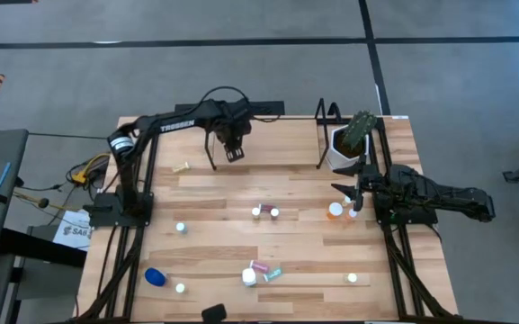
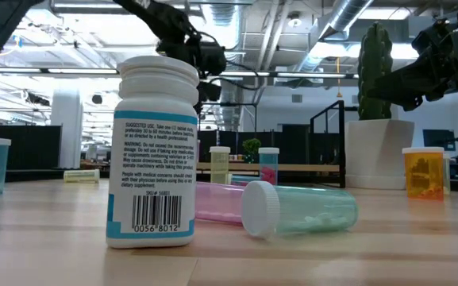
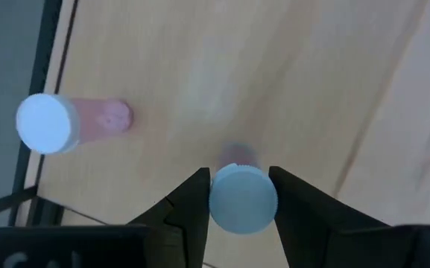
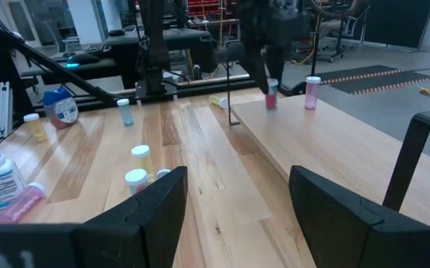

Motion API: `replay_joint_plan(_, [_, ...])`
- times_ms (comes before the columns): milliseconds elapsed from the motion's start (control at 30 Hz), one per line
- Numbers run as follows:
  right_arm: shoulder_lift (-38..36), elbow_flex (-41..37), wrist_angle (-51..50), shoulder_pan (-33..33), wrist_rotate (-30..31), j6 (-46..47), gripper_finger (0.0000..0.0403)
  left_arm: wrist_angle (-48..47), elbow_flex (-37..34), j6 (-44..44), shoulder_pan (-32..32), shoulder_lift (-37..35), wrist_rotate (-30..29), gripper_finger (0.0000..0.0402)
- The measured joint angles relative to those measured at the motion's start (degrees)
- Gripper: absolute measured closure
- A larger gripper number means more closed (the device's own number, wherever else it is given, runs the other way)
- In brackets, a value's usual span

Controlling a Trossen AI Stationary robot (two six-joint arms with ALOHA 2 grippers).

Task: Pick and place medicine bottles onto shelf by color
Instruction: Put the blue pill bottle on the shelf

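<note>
Nearest us, a teal bottle [image 2: 304,210] lay on its side beside the upright white bottle [image 2: 152,155], long axis running left to right along the table with its cap at the left end. We judged that it could roll if anything nudged it. Farther in, at the right side, the right gripper [image 4: 237,190] waited with its fingers spread wide and nothing between them, close to an orange bottle [image 1: 335,211] and the plant pot [image 1: 340,146]. Any sweep from there could have knocked that bottle over. The work was at the far side, on the left part of the shelf [image 3: 289,67], where the left gripper [image 3: 238,177] pointed straight down with its fingers pressed against both sides of the white cap of a pink bottle [image 3: 243,201]. That bottle was upright, cap up and long axis vertical, so the wrist camera saw it almost end-on. We could not tell whether its base had fully met the board. We saw two risks: a release with the base not yet seated could tip so narrow a bottle, and a finger dragging on the cap during the lift could topple it. A second pink bottle [image 3: 47,123] stood upright near it but apart, right by the shelf's black edge rod, where a fall could send it off the board.
</note>
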Motion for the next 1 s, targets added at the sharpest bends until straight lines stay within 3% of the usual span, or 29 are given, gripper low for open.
replay_joint_plan(1000, [0.0, 0.0, 0.0, 0.0, 0.0, 0.0, 0.0143, 1.0, 0.0, 9.0, 4.5, 0.0, 0.6, 0.0281])
